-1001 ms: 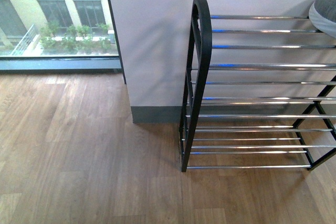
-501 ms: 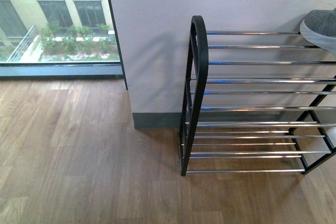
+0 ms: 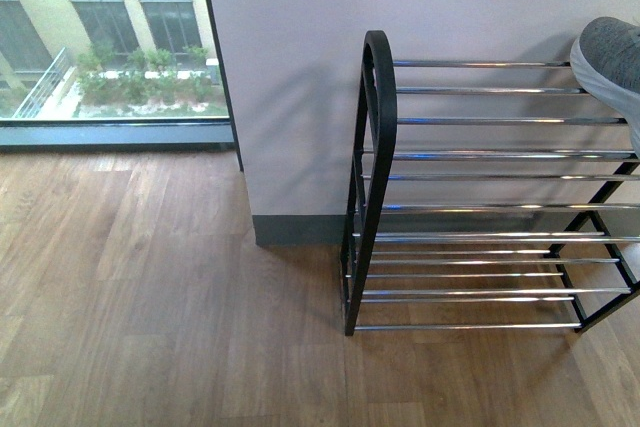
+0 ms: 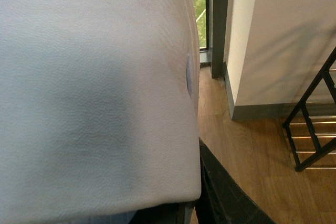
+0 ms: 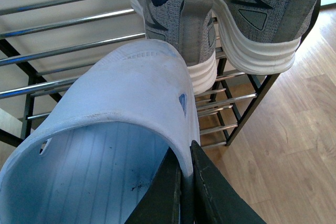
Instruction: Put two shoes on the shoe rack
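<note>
Chrome rods of the rack (image 3: 480,153) span right from the black upright. Both shoes (image 5: 210,19) sit side by side on its top tier, heels toward the right gripper (image 5: 185,182), whose jaws pinch a pale blue slipper (image 5: 131,129). The left jaws' state cannot be told.

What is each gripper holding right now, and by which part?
Right gripper pinches a pale blue clog by its opening's rim. Left gripper seems clamped on the edge of a similar pale shoe, though the grip is barely visible.
</note>
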Available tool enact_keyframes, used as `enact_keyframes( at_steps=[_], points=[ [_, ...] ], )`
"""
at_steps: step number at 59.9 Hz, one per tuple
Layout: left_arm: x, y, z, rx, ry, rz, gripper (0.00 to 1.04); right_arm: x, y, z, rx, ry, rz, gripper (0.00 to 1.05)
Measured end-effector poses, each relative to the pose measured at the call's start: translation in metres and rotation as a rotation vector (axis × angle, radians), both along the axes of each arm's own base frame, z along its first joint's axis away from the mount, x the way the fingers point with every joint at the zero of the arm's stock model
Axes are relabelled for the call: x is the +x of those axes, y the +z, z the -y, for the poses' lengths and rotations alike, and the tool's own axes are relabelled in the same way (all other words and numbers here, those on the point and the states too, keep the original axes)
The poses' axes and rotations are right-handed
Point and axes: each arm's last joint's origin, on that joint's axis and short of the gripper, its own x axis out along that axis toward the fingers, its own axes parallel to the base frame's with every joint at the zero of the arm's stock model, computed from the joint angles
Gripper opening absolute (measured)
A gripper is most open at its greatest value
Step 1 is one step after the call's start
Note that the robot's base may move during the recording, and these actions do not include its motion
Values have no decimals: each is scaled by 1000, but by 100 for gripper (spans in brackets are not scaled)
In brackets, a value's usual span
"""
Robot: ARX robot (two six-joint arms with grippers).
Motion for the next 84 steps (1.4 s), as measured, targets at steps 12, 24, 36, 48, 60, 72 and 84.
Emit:
enact_keyframes(
  at_steps=[12,24,36,48,60,72,84],
  points=[
    [0,0,0,0,0,0,2,0,0,0,0,0,0,2],
    [0,0,0,0,0,0,2,0,0,0,0,0,0,2],
    [0,0,0,0,0,0,2,0,0,0,1,0,0,2],
    [0,0,0,0,0,0,2,1,0,-18,123,243,205,2],
    [0,0,0,0,1,0,2,-13,-2,-64,216,489,115,2],
    [0,0,0,0,-1,0,2,17,16,-79,173,460,237,2],
    [0,0,0,0,0,0,2,77,22,-76,111,355,251,2]
  ],
)
